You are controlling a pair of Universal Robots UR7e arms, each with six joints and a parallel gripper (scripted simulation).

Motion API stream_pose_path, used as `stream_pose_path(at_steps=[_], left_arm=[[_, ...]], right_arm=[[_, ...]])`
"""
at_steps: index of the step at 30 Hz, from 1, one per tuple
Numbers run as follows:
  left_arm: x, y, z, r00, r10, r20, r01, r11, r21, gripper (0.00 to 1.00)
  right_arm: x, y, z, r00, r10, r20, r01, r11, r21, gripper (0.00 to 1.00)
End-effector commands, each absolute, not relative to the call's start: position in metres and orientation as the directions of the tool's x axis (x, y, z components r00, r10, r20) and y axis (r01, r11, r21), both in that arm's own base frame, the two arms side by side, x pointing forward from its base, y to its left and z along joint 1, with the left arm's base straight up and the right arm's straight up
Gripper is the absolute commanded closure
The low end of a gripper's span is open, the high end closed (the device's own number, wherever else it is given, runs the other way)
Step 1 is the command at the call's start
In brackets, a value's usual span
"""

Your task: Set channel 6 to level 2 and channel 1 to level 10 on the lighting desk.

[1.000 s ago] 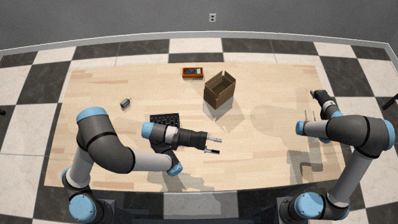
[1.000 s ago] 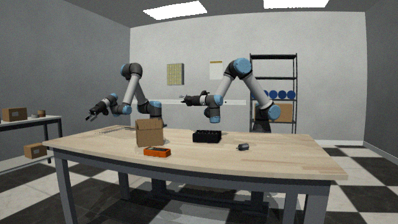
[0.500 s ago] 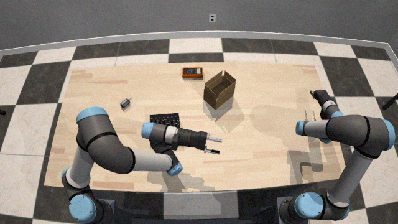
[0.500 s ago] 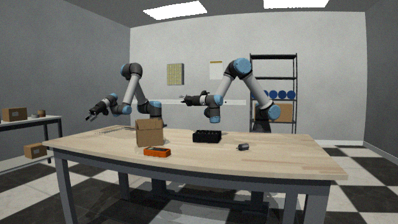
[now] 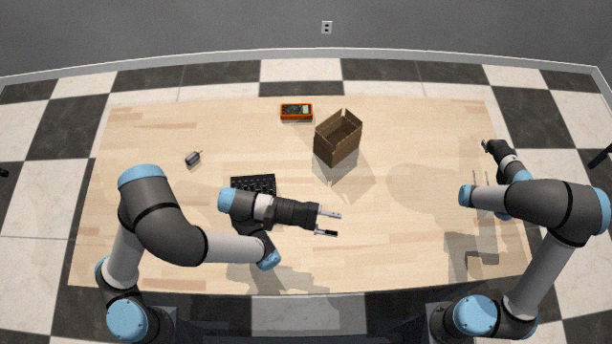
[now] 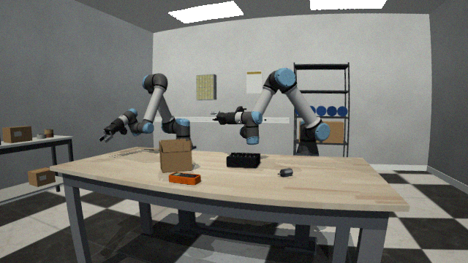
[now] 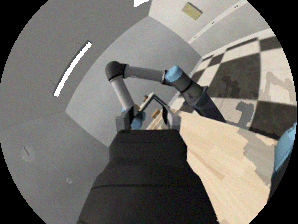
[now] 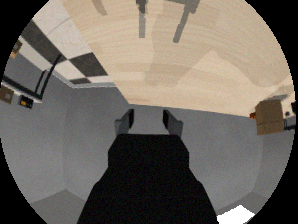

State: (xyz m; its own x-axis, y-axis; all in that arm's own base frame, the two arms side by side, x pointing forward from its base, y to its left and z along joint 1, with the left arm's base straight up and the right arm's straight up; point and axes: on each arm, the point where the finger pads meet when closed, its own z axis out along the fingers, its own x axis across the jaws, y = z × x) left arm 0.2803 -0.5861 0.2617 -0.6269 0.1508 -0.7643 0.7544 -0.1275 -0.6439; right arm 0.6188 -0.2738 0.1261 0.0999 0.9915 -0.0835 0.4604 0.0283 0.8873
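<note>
Lighting desk [image 5: 253,182] [image 6: 243,161] sits just nine o'clock of the table's middle in the top view, wall at twelve. Your left arm's wrist partly covers it there, so you cannot read the channel numbers or fader levels.

Left gripper [image 5: 338,225] [image 6: 214,116] [image 7: 149,117]: jaws spread, nothing between them, raised above the table and pointing to three o'clock, away from the faders. Right gripper [image 5: 484,144] [image 6: 104,139] [image 8: 149,114]: jaws spread too, well off at the three o'clock side, beyond the carton [image 5: 338,143] [image 6: 175,157] [image 8: 270,117].

Step in hand looks like the approach; neither gripper touches a fader. Next, you likely swing the left wrist back toward nine, turn the fingers down and identify channels 6 and 1. Narrow the jaws before descending, or neighbouring faders may get nudged.

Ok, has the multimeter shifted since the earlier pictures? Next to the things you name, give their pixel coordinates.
No, the multimeter [image 5: 293,112] [image 6: 184,178] sits just as before, beside the cardboard box [image 5: 345,145] [image 6: 175,158].
</note>
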Motion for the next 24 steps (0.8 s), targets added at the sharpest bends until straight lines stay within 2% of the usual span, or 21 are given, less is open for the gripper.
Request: stream_pose_path(at_steps=[1,13,24], left_arm=[[0.280,-0.586,0.263,-0.626,0.149,-0.766,0.755,-0.129,-0.642,0.00],[0.280,-0.586,0.263,-0.626,0.149,-0.766,0.755,-0.129,-0.642,0.00],[0.280,-0.586,0.263,-0.626,0.149,-0.766,0.755,-0.129,-0.642,0.00]], right_arm=[[0.613,-0.286,0.127,0.124,0.990,-0.074,0.476,0.006,0.880,0.00],[0.581,-0.335,0.125,0.226,0.973,-0.034,0.539,-0.096,0.837,0.00],[0.512,-0.407,0.125,0.405,0.914,0.023,0.600,-0.284,0.747,0.00]])
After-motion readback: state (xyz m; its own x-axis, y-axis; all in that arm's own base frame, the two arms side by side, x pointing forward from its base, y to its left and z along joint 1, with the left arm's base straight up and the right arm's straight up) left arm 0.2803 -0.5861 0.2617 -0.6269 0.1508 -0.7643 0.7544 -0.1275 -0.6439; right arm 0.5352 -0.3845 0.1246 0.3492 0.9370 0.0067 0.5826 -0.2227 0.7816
